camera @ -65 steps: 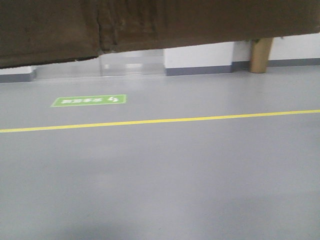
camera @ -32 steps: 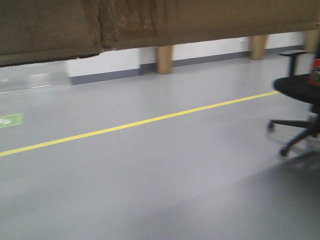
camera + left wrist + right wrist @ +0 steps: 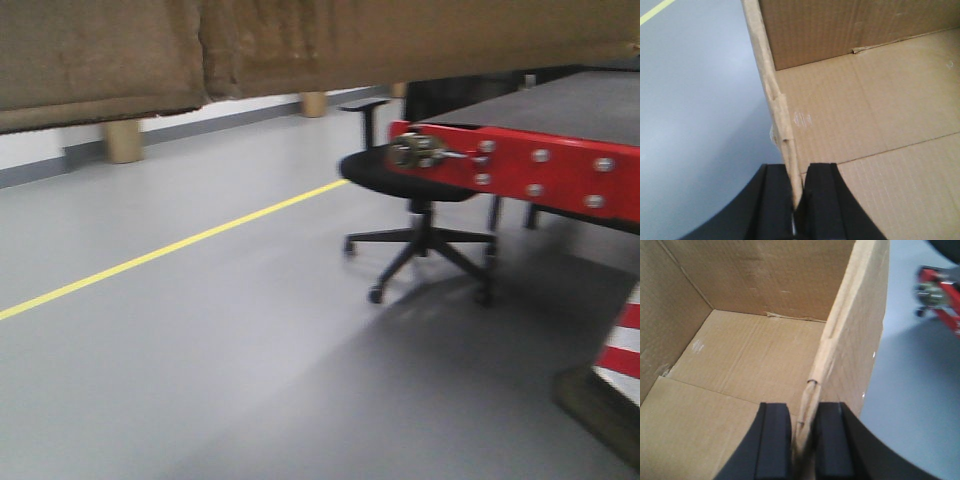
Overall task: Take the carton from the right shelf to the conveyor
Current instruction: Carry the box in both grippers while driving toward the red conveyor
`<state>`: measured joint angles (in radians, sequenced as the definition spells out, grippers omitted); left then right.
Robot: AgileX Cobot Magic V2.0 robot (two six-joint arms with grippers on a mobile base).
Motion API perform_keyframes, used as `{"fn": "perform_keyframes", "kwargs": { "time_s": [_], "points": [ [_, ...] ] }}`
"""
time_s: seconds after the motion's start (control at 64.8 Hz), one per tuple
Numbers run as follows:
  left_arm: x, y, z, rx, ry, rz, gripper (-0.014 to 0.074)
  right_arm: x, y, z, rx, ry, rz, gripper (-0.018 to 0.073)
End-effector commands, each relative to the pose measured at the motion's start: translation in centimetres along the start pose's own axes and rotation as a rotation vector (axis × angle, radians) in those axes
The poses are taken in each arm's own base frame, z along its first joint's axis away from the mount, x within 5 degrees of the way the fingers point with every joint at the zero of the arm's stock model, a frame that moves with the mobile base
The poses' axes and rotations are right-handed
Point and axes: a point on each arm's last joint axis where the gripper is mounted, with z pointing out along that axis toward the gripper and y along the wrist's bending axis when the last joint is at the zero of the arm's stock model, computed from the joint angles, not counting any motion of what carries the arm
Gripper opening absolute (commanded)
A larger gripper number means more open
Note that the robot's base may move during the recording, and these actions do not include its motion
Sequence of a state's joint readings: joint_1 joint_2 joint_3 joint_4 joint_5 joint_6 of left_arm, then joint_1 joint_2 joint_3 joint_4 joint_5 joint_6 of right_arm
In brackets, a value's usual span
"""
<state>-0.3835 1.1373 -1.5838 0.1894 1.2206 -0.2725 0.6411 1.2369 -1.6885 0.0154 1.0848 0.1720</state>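
The brown carton (image 3: 300, 45) hangs across the top of the front view, held off the floor. My left gripper (image 3: 796, 200) is shut on the carton's left wall (image 3: 777, 100); its open inside (image 3: 865, 110) shows to the right. My right gripper (image 3: 802, 445) is shut on the carton's right wall (image 3: 840, 350); its inside (image 3: 740, 360) shows to the left. The conveyor (image 3: 560, 105), a dark grey belt with a red side strip (image 3: 540, 170), stands at the right of the front view and shows in the right wrist view (image 3: 940, 285). The right shelf is out of view.
A black office chair (image 3: 420, 215) stands behind the conveyor's end. A yellow line (image 3: 170, 250) crosses the light grey floor (image 3: 200, 380). A red-and-white striped base (image 3: 620, 350) is at the lower right. Brown posts (image 3: 125, 140) stand by the far wall.
The front view has swung right: the yellow line and posts slid left, the green floor sign left the frame, and the chair and conveyor came into view. The carton stays gripped.
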Motion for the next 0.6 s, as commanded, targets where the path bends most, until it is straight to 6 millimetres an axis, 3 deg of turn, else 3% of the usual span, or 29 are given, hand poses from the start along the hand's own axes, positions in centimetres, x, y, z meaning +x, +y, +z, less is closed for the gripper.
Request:
{"fn": "perform_keyframes", "kwargs": {
  "time_s": [0.0, 0.586],
  "points": [
    [-0.3, -0.4, -0.3, 0.032, -0.045, 0.01, -0.0006, -0.7, 0.7, -0.9, -0.067, -0.085, 0.0, -0.0069],
    [-0.9, 1.3, -0.4, -0.158, -0.098, 0.086, -0.0006, -0.7, 0.7, -0.9, -0.068, -0.087, 0.0, -0.0069]
  ]
}}
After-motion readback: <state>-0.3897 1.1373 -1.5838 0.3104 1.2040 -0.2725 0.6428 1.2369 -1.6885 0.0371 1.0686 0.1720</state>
